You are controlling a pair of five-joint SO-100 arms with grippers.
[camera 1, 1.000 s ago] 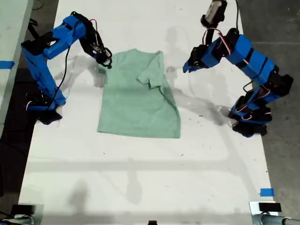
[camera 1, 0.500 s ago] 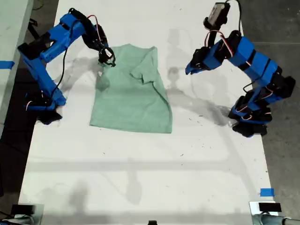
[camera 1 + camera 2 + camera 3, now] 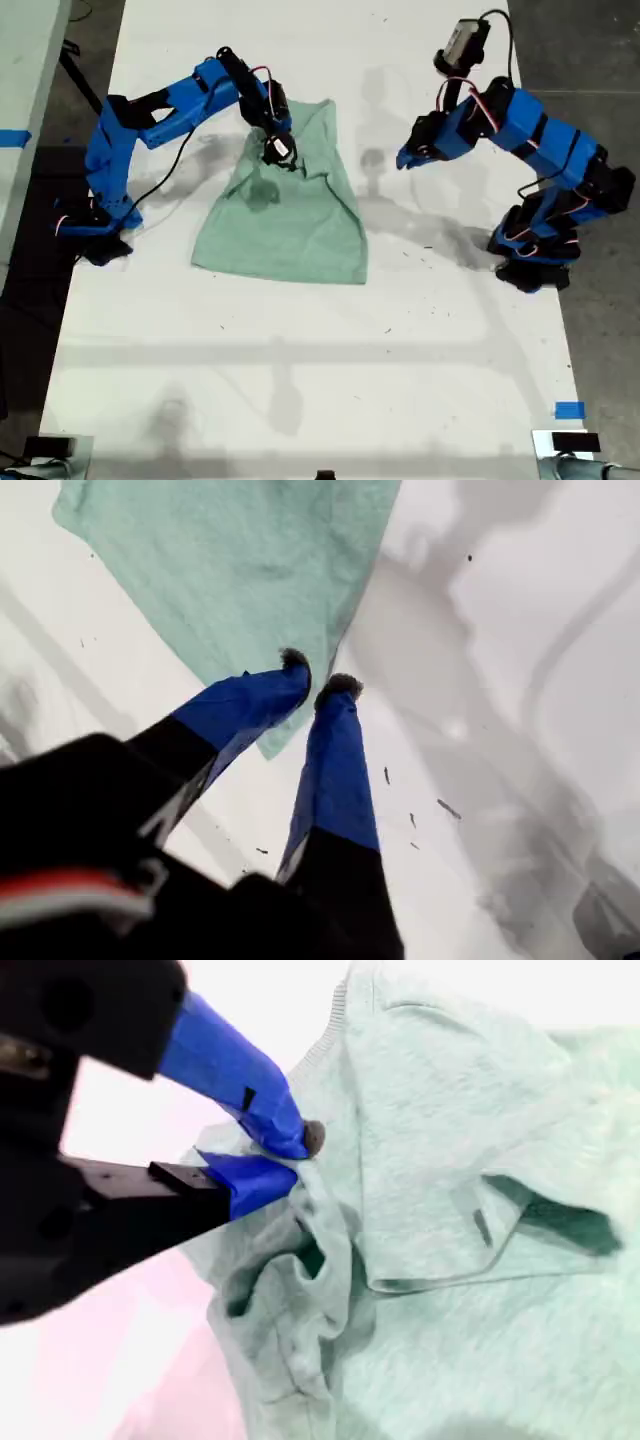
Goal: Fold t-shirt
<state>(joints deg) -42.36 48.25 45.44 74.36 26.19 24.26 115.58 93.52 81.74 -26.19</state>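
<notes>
t-shirt (image 3: pixel 285 225): partly folded, lying mid-tabletop (image 3: pixel 300 380), hem edge flat
my second hand (image 3: pixel 277 152): pinched shut on a bunched fold of t-shirt near the collar
my first hand (image 3: pixel 403 160): tips nearly together, empty, hovering beside the shirt's edge
open room: loads of bare tabletop below the hem in the exterior view

White table (image 3: pixel 300 380) on dark floor (image 3: pixel 600 60)
</notes>
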